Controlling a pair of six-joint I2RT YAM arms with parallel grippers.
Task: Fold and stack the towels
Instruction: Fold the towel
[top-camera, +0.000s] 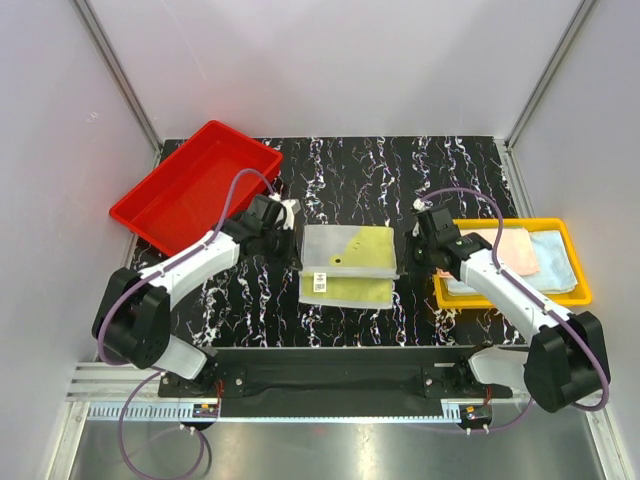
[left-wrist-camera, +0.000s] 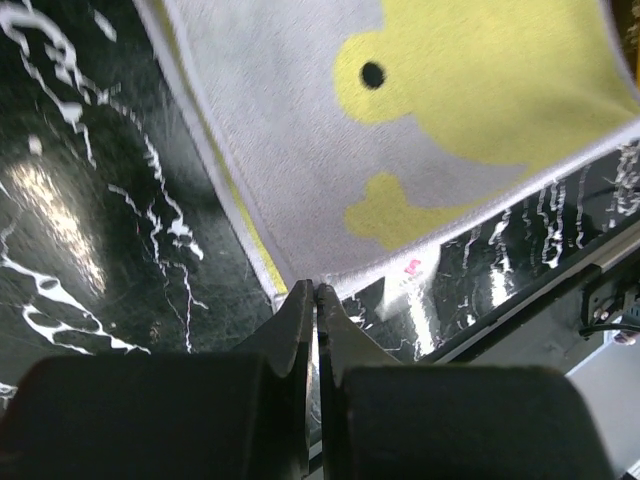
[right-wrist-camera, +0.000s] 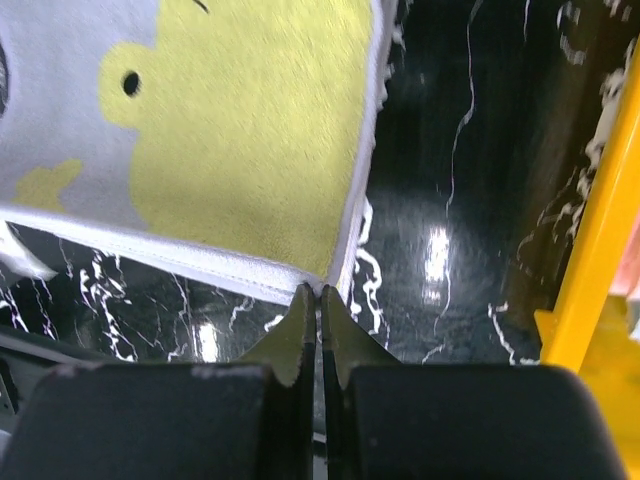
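i saw the yellow-green towel (top-camera: 348, 262) lying mid-table between both arms, slightly longer left to right; left gripper (left-wrist-camera: 316, 292) and right gripper (right-wrist-camera: 320, 292) sat pressed together at its side edges, equally near; pinching cloth, i couldn't tell.

No text can be read; the small white tag (top-camera: 320, 281) on the grey-and-yellow cloth towel (top-camera: 350, 262) carries dark print too small to make out.

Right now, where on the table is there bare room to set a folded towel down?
Bare: the far strip behind the towel, between red tray and yellow tray; also the near strip before it. Crowded: both towel flanks, where left gripper and right gripper sit.
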